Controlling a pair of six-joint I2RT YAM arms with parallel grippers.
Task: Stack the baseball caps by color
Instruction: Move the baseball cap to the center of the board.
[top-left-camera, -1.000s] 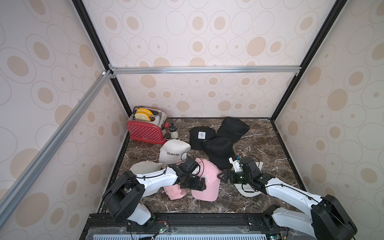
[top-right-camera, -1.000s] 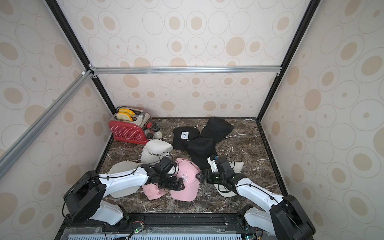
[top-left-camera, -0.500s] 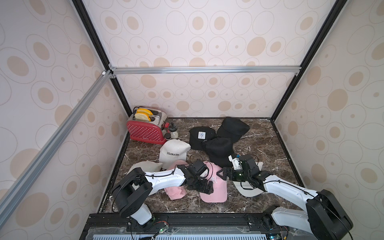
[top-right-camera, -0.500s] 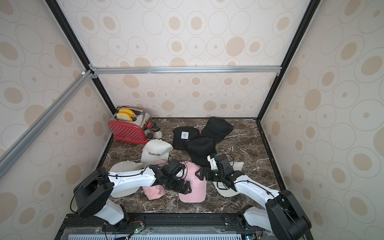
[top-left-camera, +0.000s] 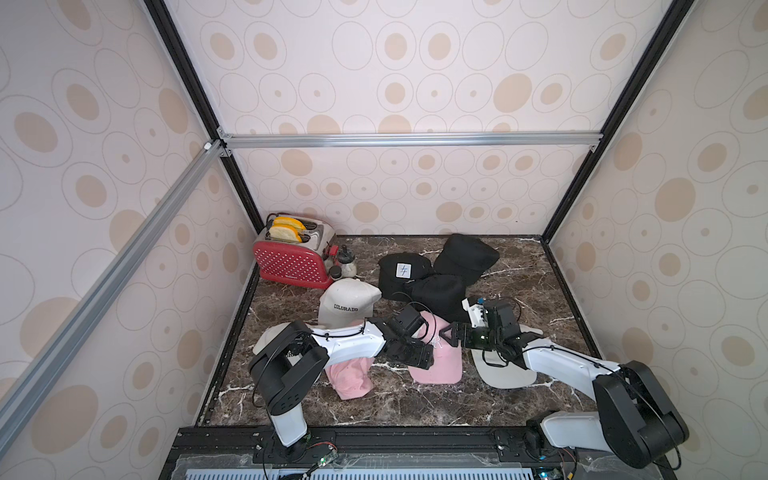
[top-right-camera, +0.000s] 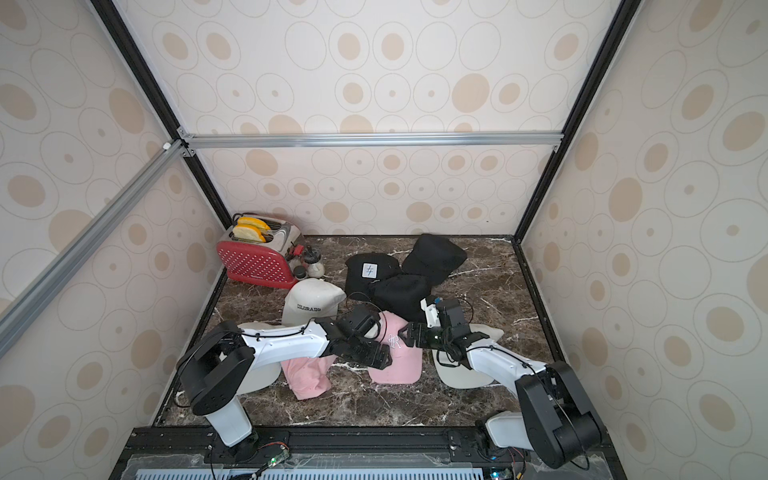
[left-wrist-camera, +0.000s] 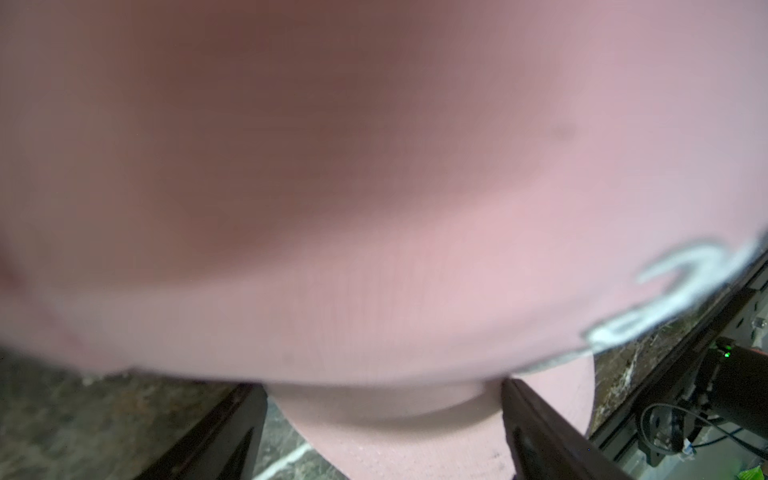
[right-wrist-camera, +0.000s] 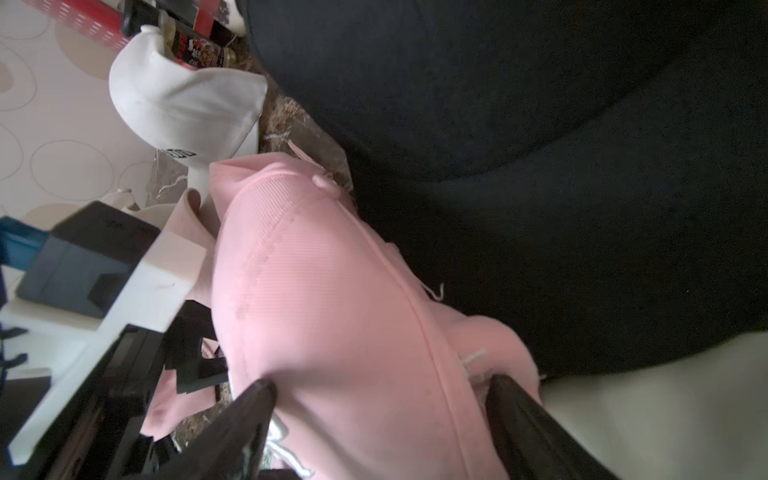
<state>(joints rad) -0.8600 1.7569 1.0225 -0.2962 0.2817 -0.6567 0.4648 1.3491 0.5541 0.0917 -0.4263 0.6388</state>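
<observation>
centrally, on the near half of the marble floor (top-left-camera: 415, 409), the pink cap with the white logo (top-left-camera: 442, 365) lies brim toward the near edge, both arms meeting over it. the left gripper (left-wrist-camera: 382, 399) stands wide, its fingers (left-wrist-camera: 536, 432) either side of the pink brim, bare floor showing beside one finger, so nothing is pinched. the right gripper (right-wrist-camera: 380, 382) is spread wide too, straddling the crown from the right, tips brushing the cloth without squeezing it. a second pink cap (top-left-camera: 349, 380) lies crumpled just left, partly under the left arm. the colorado cap (top-left-camera: 347, 305) sits farther back; two more off-white caps (top-left-camera: 507, 374) lie under the arms, one each side. three black caps (top-left-camera: 436, 291) cluster at the far middle, one white-patched, and a red toaster (top-left-camera: 291, 264) stands far left.
</observation>
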